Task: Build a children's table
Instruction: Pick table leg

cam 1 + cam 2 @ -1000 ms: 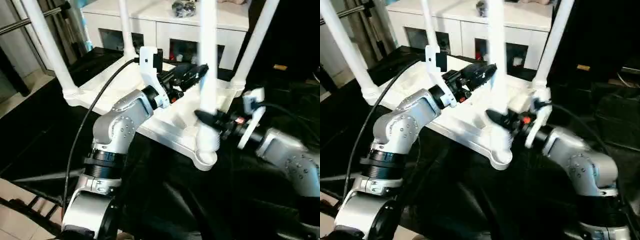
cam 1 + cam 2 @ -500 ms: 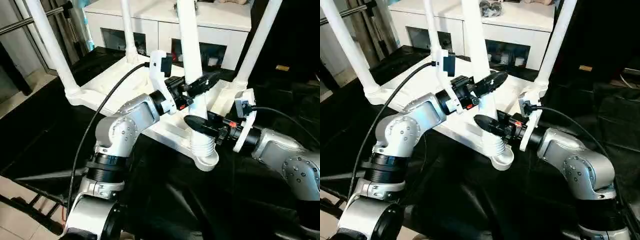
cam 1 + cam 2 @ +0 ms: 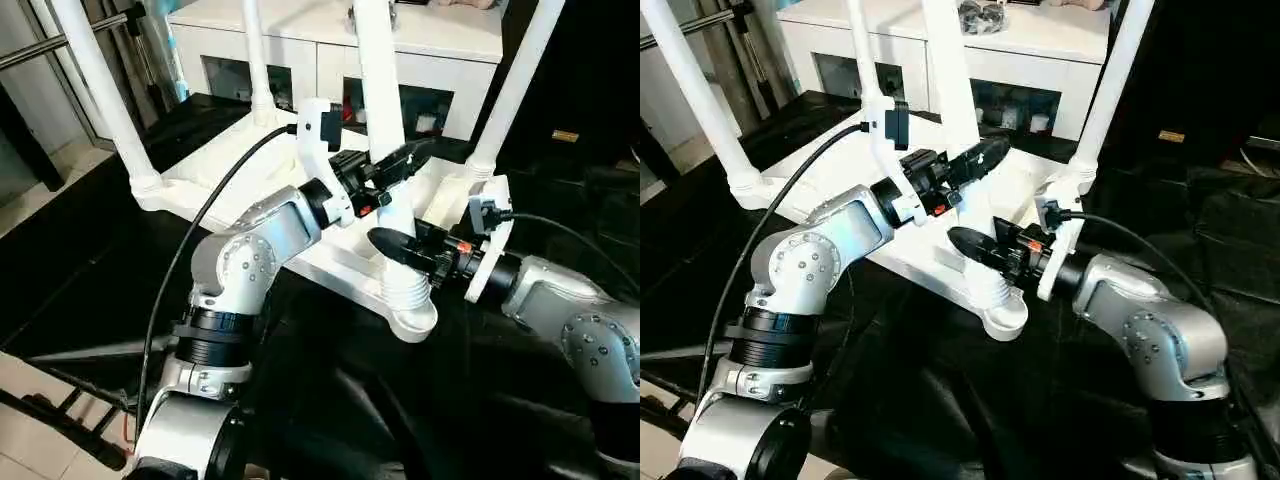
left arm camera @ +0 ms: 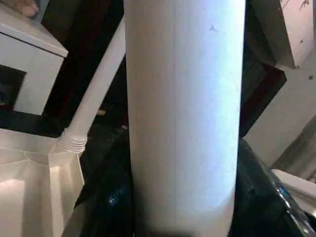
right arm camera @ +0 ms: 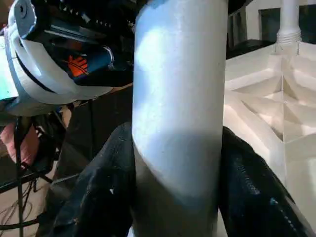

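Tabletop (image 3: 215,180) lies underside up on the black cloth, so its sockets face up; at its 5 o'clock corner, the nearest leg (image 3: 378,90) stands in the socket. Left gripper (image 3: 395,168) pinches that leg high and right gripper (image 3: 400,247) clamps it low, likely steadying it for seating

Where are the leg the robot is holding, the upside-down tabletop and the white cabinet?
leg (image 3: 378,90): left eye view, upper shaft.
tabletop (image 3: 330,262): left eye view, near edge.
cabinet (image 3: 300,30): left eye view, top.
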